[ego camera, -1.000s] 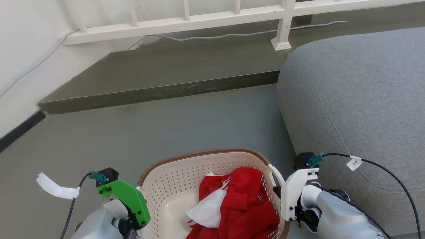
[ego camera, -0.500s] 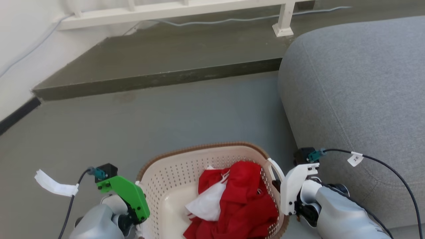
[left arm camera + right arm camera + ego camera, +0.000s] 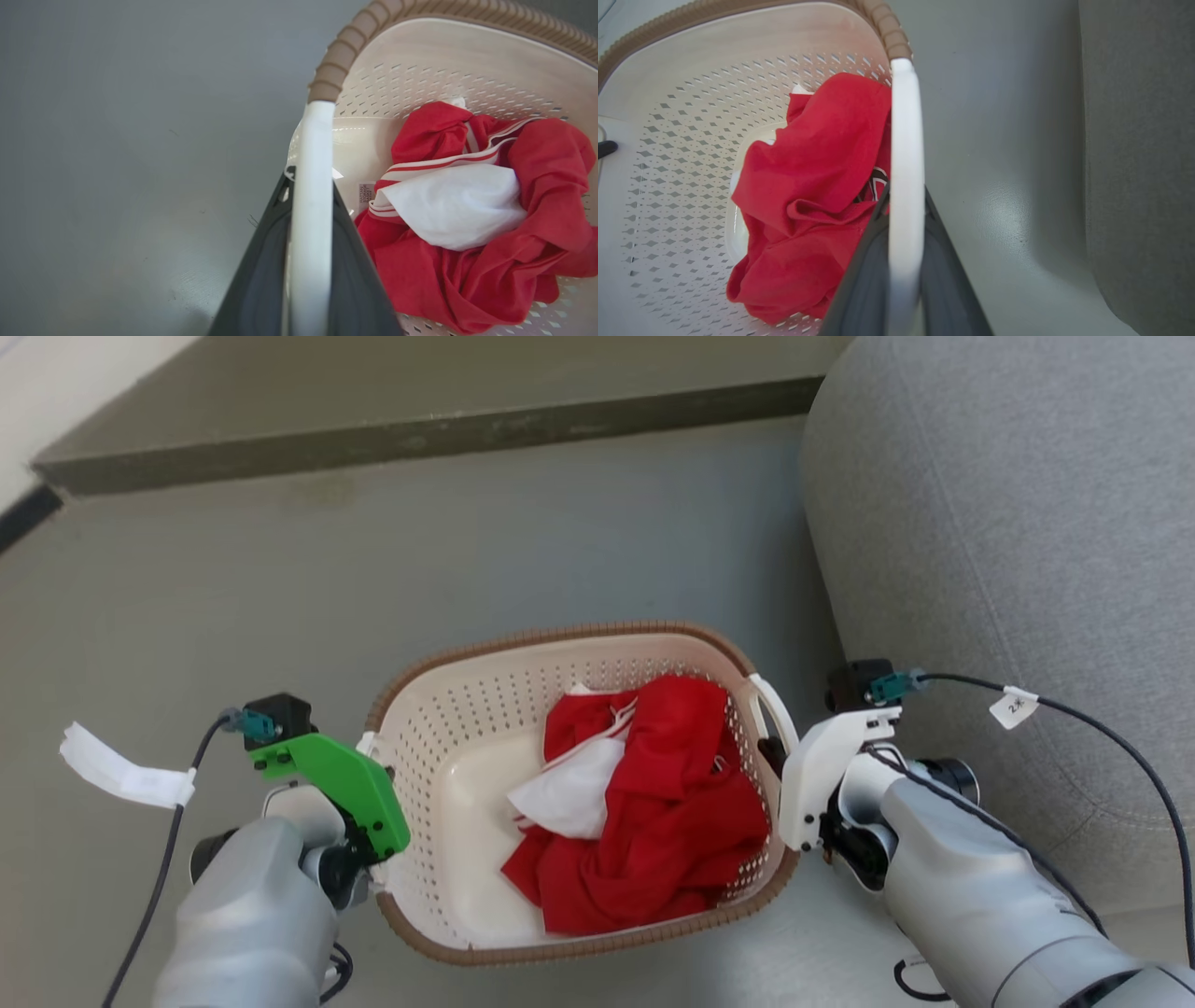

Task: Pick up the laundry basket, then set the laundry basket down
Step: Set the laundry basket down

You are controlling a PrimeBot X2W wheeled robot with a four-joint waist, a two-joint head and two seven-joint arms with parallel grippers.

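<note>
left gripper (image 3: 310, 186) clamped on basket (image 3: 560, 636) left handle (image 3: 312, 140), right gripper (image 3: 903, 198) clamped on right handle (image 3: 903, 135). red-white cloth (image 3: 653, 821) inside. sofa (image 3: 1008, 523) near right gripper.

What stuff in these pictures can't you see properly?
1. Underside of the laundry basket: head view; the basket itself hides whether it touches the floor.
2. Whatever lies under the red cloth: all views; the cloth covers it.
3. Tag inside the basket: left wrist view; print too small to read.
4. Pads of the left gripper and right gripper: wrist views; the left handle and right handle cover them.
</note>
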